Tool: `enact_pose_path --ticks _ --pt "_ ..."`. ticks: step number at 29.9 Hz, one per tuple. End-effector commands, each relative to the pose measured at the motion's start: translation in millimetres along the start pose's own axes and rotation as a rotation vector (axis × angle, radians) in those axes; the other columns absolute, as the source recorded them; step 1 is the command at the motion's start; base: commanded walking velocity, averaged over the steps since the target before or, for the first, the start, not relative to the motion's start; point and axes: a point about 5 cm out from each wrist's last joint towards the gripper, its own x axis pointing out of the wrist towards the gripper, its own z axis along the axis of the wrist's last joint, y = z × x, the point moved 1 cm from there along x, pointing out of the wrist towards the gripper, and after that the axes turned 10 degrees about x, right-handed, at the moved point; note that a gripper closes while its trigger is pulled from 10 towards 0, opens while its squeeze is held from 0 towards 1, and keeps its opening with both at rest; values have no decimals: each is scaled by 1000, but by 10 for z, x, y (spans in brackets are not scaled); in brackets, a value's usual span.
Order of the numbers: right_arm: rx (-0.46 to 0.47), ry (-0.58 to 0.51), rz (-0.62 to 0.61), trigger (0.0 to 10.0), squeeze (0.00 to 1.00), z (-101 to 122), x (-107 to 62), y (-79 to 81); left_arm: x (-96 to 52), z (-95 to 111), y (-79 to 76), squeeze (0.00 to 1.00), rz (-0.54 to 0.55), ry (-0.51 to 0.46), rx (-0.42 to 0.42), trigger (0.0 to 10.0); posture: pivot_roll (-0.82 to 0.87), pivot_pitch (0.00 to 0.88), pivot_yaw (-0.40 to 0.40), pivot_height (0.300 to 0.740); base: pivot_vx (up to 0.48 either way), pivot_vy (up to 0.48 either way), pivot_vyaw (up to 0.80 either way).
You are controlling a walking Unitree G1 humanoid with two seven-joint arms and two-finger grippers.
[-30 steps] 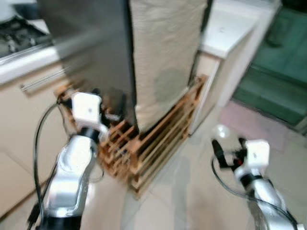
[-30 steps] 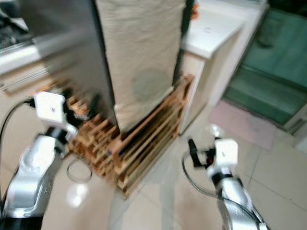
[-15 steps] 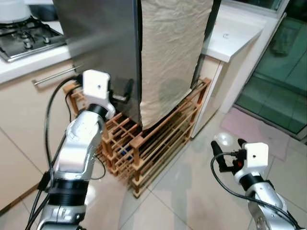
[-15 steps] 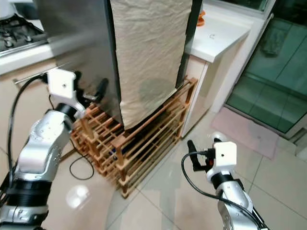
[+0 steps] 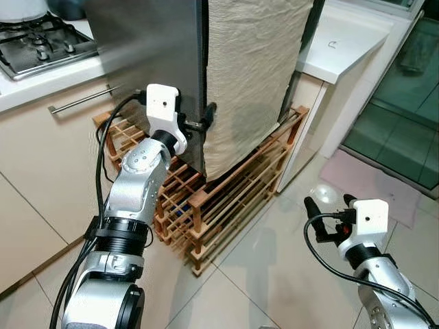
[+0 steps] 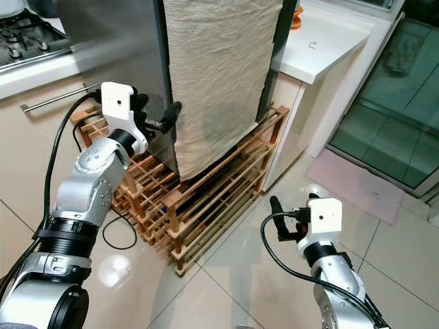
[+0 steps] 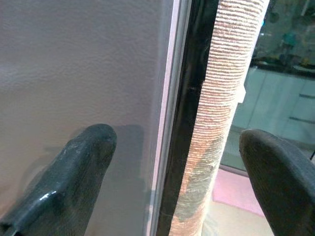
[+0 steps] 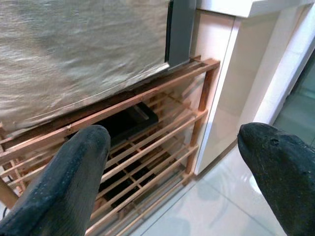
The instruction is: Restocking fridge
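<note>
The left gripper, fingers spread wide, is straddling the fridge door's cloth-covered edge to pull it open; the right gripper, also wide, is hanging empty.

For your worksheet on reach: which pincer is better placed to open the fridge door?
Left. The left pincer is open at the fridge door's edge; the right pincer hangs low over the floor, away from it.
</note>
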Motion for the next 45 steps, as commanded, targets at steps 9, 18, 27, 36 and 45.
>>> enact_pose_path --ticks 9,18,27,36,45 --pt "6 32 -37 10000 0 -65 -22 -130 -118 -43 -27 0 -44 17 15 10000 -21 26 -28 740 0 0 0" --pt "10 32 -53 10000 0 -117 64 -189 -150 -100 -307 0 -169 14 28 10000 -24 15 -21 740 0 0 0" --pt "7 27 -62 10000 0 -151 75 -220 -164 -158 -389 0 -188 23 64 10000 -27 21 -19 740 0 0 0" --pt "7 26 -66 10000 0 -176 55 -231 -123 -185 -359 0 -140 26 94 10000 -35 27 -19 740 0 0 0" --pt "6 24 -68 10000 0 -174 50 -237 -66 -221 -403 0 -133 30 102 10000 -45 31 -21 740 0 0 0"
